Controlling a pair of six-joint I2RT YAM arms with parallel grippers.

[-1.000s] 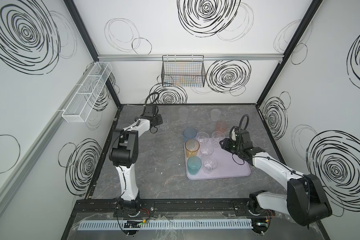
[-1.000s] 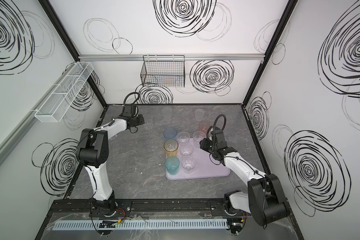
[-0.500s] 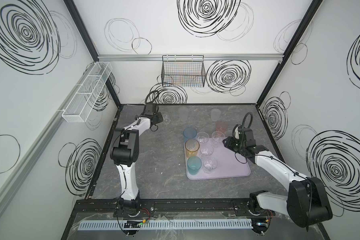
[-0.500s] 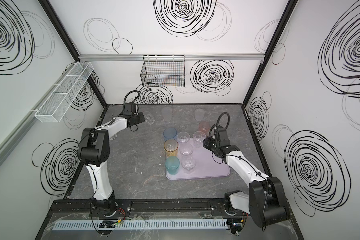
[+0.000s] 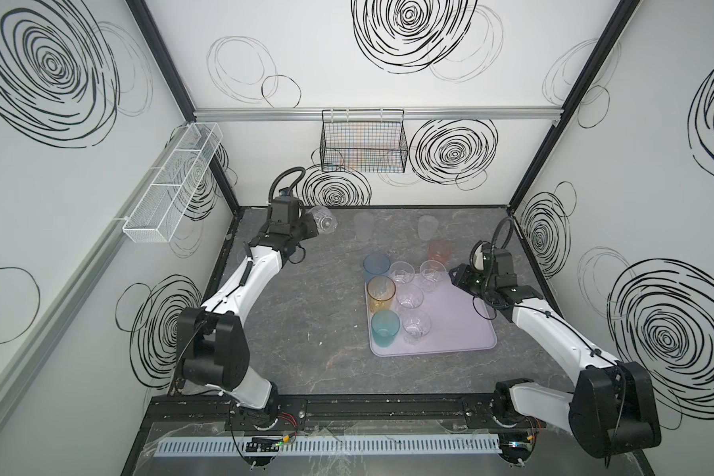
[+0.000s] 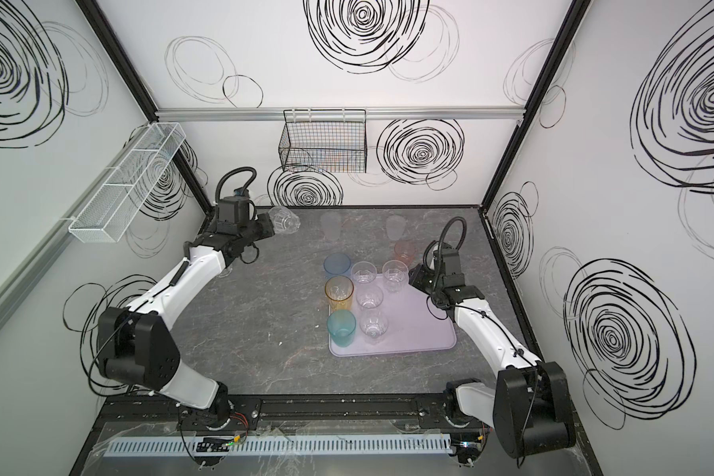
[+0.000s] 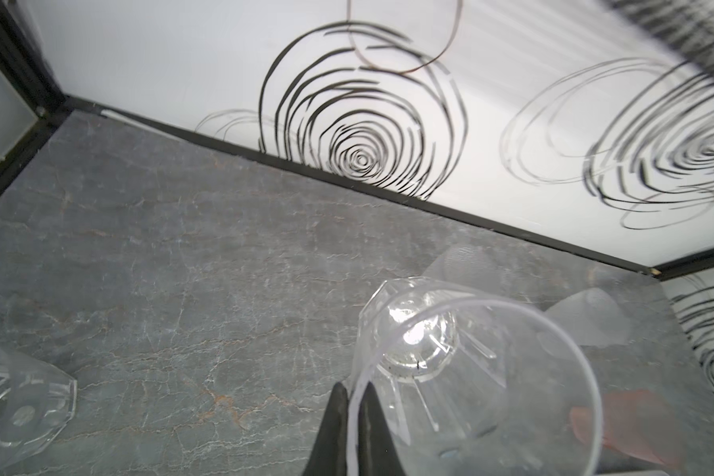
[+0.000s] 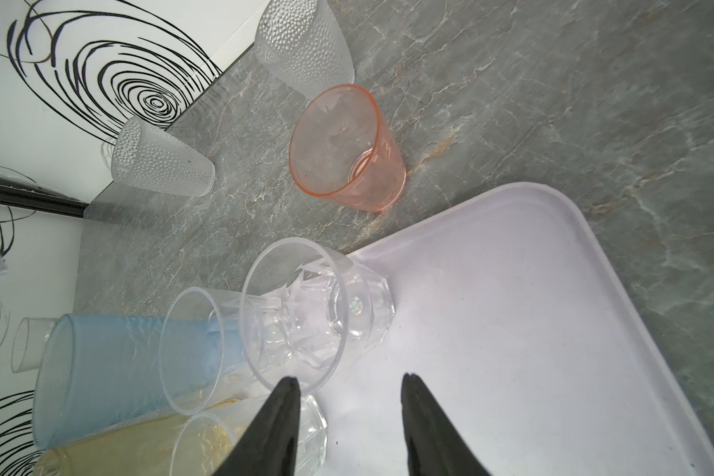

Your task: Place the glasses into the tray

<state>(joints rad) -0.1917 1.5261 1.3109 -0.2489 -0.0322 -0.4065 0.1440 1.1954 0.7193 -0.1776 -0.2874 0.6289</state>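
On the counter (image 5: 306, 329) the tray (image 5: 458, 325) sits right under the right tool (image 8: 349, 381), which is partly open with nothing in it. A clear glass (image 8: 306, 313) stands on the tray just ahead of it. Left tool (image 7: 353, 387) is clamped on the rim of a faceted glass (image 7: 450, 350), tipped sideways.

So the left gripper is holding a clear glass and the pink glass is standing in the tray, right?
Not quite. The left gripper does hold a clear glass, but the pink glass is not in the tray: it stands on the table just beside it, as the right wrist view shows.
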